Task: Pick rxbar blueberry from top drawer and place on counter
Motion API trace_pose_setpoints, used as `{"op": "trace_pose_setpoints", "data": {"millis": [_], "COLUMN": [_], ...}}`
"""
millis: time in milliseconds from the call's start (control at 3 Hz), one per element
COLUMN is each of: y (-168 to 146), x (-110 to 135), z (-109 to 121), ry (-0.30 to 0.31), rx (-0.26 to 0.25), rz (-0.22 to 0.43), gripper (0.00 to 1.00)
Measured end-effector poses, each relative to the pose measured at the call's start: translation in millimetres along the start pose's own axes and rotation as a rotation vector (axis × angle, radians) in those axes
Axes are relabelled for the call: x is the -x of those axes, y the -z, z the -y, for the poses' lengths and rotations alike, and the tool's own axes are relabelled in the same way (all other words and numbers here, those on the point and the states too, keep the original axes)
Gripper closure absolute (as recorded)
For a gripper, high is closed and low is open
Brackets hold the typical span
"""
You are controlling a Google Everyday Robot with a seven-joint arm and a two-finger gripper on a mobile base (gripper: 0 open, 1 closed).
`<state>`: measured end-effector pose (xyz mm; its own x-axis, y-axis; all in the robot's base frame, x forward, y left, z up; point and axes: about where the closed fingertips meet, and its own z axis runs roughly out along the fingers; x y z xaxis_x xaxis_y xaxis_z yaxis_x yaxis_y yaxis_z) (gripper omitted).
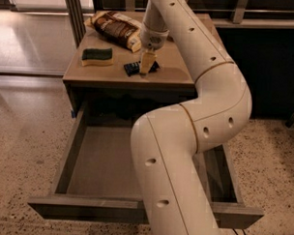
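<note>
Sponge (pixel 97 56): I see the green-and-yellow sponge well to the left of the gripper. It lies flat on the counter, apart from the bar.
Snack bag (pixel 115 27): the brown-and-cream bag lies left of the gripper and beyond it, toward the far edge. It is angled, with its right end close to the wrist.
Rxbar blueberry (pixel 132 68): it lies on the counter right beneath the gripper. Its dark wrapper shows on both sides of the tip, more on the left.
Gripper (pixel 146 70): it points straight down with its tip at the bar. From my feed I cannot tell whether it is clamped on the bar or loose.
Counter (pixel 173 72): the tan top spreads under and around the gripper, with bare surface to its right.
Top drawer (pixel 102 161): it stands pulled out below the gripper, on my near side of it, and its flat grey bottom shows.
Arm (pixel 206 92): the white links bend out to the right of the gripper, then cross over the drawer's right part.
</note>
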<state>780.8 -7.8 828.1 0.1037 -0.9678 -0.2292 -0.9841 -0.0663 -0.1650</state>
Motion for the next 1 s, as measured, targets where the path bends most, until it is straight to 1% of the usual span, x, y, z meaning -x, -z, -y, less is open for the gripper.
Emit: {"op": "trace_pose_setpoints", "data": {"millis": [333,667,1000], "y": [0.0,0.0,0.0], "x": [0.0,0.0,0.0], "z": [0.0,0.0,0.0], "ry": [0.000,0.000,0.000], "rx": [0.000,0.000,0.000], "rz": [0.000,0.000,0.000], "gripper": [0.12,0.00,0.00]}}
